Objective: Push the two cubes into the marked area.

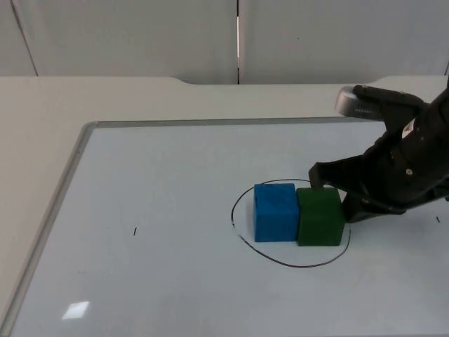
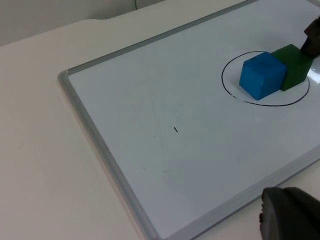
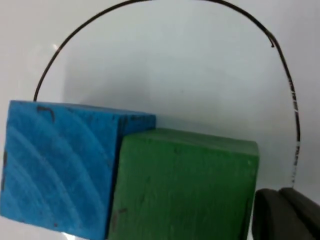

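Observation:
A blue cube [image 1: 275,211] and a green cube [image 1: 320,216] stand side by side, touching, inside a hand-drawn black circle [image 1: 287,263] on the whiteboard. My right gripper [image 1: 342,193] is closed at the green cube's right face. In the right wrist view the green cube [image 3: 185,185] and blue cube [image 3: 60,165] are close up, with the circle line [image 3: 285,75] curving beyond them and a black fingertip [image 3: 285,215] beside the green cube. My left gripper [image 2: 290,215] waits off the board's near edge, looking at both cubes [image 2: 262,75].
The whiteboard has a raised grey frame [image 1: 70,175] along its left and far sides. A small black mark [image 1: 135,231] sits on the board left of the circle. Bare white table [image 1: 42,119] surrounds the board.

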{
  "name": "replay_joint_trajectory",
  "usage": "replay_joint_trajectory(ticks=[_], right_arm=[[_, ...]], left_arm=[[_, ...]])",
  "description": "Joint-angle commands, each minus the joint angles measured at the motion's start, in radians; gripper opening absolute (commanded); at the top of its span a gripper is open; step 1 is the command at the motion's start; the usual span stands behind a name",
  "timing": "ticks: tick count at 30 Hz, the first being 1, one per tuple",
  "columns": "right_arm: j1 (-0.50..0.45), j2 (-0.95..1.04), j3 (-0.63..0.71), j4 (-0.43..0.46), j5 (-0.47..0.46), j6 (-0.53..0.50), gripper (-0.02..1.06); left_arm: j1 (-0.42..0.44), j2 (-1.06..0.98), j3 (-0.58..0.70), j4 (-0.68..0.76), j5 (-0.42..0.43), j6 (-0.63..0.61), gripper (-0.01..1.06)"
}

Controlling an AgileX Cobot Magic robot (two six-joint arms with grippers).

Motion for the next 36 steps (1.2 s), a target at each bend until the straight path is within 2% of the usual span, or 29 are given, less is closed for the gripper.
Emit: replay_joint_trajectory(ticks=[1, 5, 14, 20, 27, 36], right_arm=[[0.006, -0.003, -0.003, -0.028, -0.014, -0.002, 0.00], [0.006, -0.062, -0.003, -0.120, -0.004, -0.002, 0.00], [0.006, -0.270, -0.003, -0.218, 0.021, -0.013, 0.00], [0.006, -0.465, -0.003, -0.308, 0.086, -0.013, 0.00], [0.006, -0.700, -0.003, -0.314, 0.169, -0.050, 0.00], [0.006, -0.908, -0.003, -0.320, 0.262, -0.111, 0.00]], left_arm=[[0.004, -0.004, 0.005, 0.008, -0.010, 0.000, 0.00], [0.004, -0.004, 0.005, 0.008, -0.010, 0.000, 0.00], [0.004, -0.004, 0.005, 0.008, -0.010, 0.000, 0.00], [0.004, -0.004, 0.005, 0.008, -0.010, 0.000, 0.00], [0.004, -0.004, 0.005, 0.008, -0.010, 0.000, 0.00], [0.004, -0.004, 0.005, 0.008, -0.010, 0.000, 0.00]])
